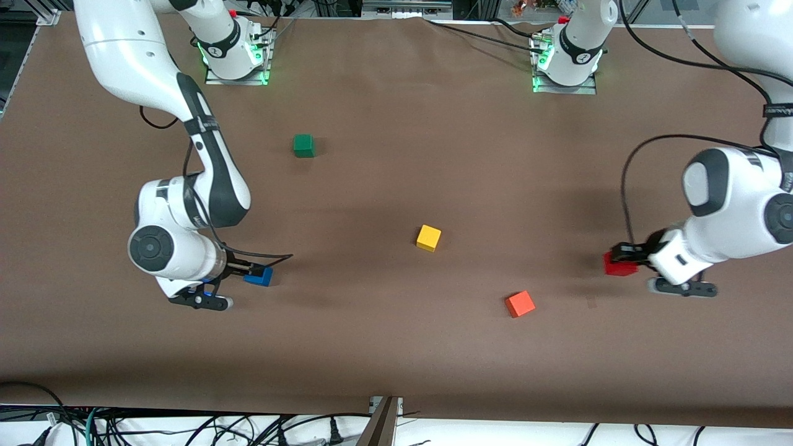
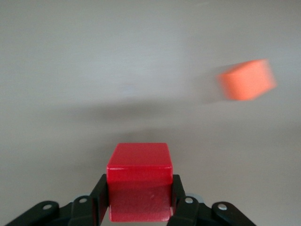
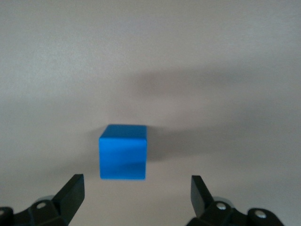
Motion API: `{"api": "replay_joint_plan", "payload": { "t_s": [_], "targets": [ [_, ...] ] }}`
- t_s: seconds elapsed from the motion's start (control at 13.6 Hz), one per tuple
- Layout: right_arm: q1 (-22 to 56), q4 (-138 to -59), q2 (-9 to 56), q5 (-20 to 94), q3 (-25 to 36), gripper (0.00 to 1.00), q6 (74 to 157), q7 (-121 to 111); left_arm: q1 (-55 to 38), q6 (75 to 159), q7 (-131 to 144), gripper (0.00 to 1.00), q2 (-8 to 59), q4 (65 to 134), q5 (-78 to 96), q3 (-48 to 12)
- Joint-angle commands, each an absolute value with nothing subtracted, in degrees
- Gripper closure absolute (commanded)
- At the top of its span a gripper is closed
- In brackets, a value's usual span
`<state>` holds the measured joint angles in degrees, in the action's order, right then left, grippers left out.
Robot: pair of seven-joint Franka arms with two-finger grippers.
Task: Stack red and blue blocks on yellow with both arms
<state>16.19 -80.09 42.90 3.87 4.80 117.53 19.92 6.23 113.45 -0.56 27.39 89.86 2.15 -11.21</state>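
Observation:
The red block [image 1: 620, 266] sits between the fingers of my left gripper [image 1: 627, 256], which is shut on it well above the left arm's end of the table. In the left wrist view the red block [image 2: 139, 162] fills the left gripper [image 2: 139, 184]. It is clear of the table. The blue block [image 1: 260, 276] lies on the table toward the right arm's end. My right gripper [image 1: 246, 271] is open, in the air above it. In the right wrist view the blue block [image 3: 122, 151] lies just ahead of the right gripper [image 3: 137, 185]. The yellow cube [image 1: 429, 238] stands alone mid-table.
An orange cube [image 1: 520, 304] lies between the yellow cube and the left gripper, nearer the front camera; it also shows blurred in the left wrist view [image 2: 247, 80]. A green cube [image 1: 303, 145] lies nearer the right arm's base. Brown table cover [image 1: 396, 347].

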Motion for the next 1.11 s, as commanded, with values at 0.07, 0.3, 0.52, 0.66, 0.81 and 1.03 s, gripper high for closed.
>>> {"api": "replay_joint_plan", "payload": {
  "t_s": [0.07,0.3,0.52,0.66,0.81,1.03],
  "targets": [
    [16.2,-78.2,45.7,6.0,4.7,0.00,119.6,20.8,-8.5,109.8,9.7,1.00,30.7,83.7,1.2,-10.5],
    [16.3,-78.6,46.1,6.1,4.7,0.00,120.6,20.8,-18.3,110.4,14.3,1.00,34.1,81.4,1.3,-10.1],
    [16.4,-78.6,47.0,6.2,4.7,0.01,122.1,20.9,-24.9,111.3,15.1,1.00,38.8,77.4,1.1,-9.7],
    [16.4,-78.6,47.5,6.4,4.7,0.03,123.0,20.4,-27.0,113.8,16.3,1.00,39.8,77.6,-2.1,-9.8],
    [16.4,-78.6,47.5,6.4,4.7,0.10,123.0,20.4,-29.5,114.6,17.7,1.00,41.9,77.5,-4.2,-9.7],
    [16.5,-78.7,47.5,6.4,4.7,0.20,123.0,20.4,-29.7,118.4,19.9,1.00,43.8,77.3,-6.4,-9.8]
  ]
}}
